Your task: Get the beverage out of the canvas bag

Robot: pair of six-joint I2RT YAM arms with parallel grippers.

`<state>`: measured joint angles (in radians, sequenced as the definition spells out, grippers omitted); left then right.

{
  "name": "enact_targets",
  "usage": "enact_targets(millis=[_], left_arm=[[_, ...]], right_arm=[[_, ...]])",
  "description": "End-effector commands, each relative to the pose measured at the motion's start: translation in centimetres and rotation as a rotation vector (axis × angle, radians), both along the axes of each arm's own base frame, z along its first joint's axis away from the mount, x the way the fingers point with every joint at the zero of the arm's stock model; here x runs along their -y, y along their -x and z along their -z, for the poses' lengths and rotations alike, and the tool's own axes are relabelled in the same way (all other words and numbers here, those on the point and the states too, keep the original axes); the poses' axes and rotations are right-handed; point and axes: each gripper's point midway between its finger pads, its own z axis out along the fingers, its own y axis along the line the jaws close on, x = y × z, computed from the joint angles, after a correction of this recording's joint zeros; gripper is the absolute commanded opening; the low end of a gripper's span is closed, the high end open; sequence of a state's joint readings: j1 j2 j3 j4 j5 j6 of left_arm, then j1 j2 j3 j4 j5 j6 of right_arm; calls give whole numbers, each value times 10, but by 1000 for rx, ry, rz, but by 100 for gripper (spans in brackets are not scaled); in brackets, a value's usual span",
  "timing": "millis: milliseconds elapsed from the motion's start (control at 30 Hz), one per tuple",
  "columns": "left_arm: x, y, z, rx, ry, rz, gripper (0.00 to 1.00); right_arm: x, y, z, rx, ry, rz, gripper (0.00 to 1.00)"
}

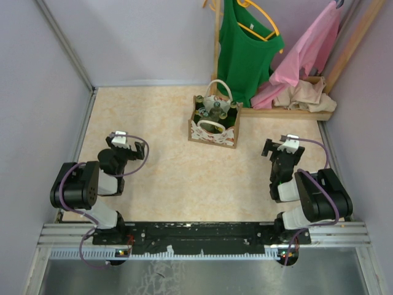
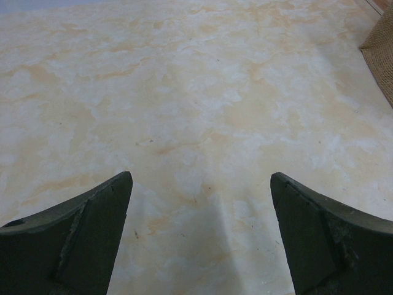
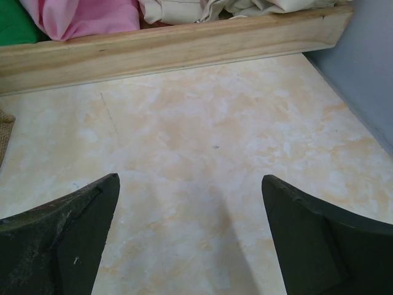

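The canvas bag (image 1: 214,128) stands upright at the middle back of the table, tan with a white lace front and two white looped handles. Several green and clear beverage bottles stand inside it, caps up. A corner of the bag shows at the right edge of the left wrist view (image 2: 382,55) and a sliver at the left edge of the right wrist view (image 3: 3,132). My left gripper (image 1: 126,142) is open and empty, low over the table, well left of the bag. My right gripper (image 1: 284,146) is open and empty, to the right of the bag.
A wooden clothes rack base (image 1: 288,112) lies behind the bag at back right, seen close in the right wrist view (image 3: 172,46), with a green top (image 1: 247,49), a pink garment (image 1: 307,52) and beige cloth (image 1: 304,95). Grey walls (image 1: 37,92) enclose the table.
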<state>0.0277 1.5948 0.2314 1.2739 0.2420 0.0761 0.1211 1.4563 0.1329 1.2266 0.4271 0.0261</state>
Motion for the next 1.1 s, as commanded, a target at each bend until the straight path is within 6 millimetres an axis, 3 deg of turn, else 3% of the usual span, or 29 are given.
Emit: enact_targets(millis=[0, 167, 267, 433, 533, 667, 767, 833, 1000, 1067], left_arm=[[2, -4, -6, 21, -5, 5, 100], [2, -4, -6, 20, -5, 5, 100], [2, -4, -6, 21, -4, 4, 100], [2, -4, -6, 21, -5, 5, 100], [2, -4, -6, 21, -5, 5, 100], [3, -4, -6, 21, -4, 8, 100], [2, -4, -6, 21, -5, 6, 100], [2, -4, -6, 22, -5, 4, 100], [2, -4, -6, 22, -5, 6, 100], [2, -4, -6, 21, -5, 5, 100]], right_arm=[[1, -10, -23, 82, -2, 9, 99], [6, -9, -39, 66, -14, 43, 99], [12, -8, -59, 62, -22, 86, 99], [19, -13, -111, 40, -51, 150, 99], [13, -26, -142, 10, -85, 137, 99], [-20, -48, -166, -21, -150, -1, 99], [-50, -60, -184, -17, -108, -62, 92], [-71, -70, -187, -35, -70, -98, 84], [-121, -84, -188, -69, -70, -237, 48], [-137, -84, -187, -73, -65, -272, 45]])
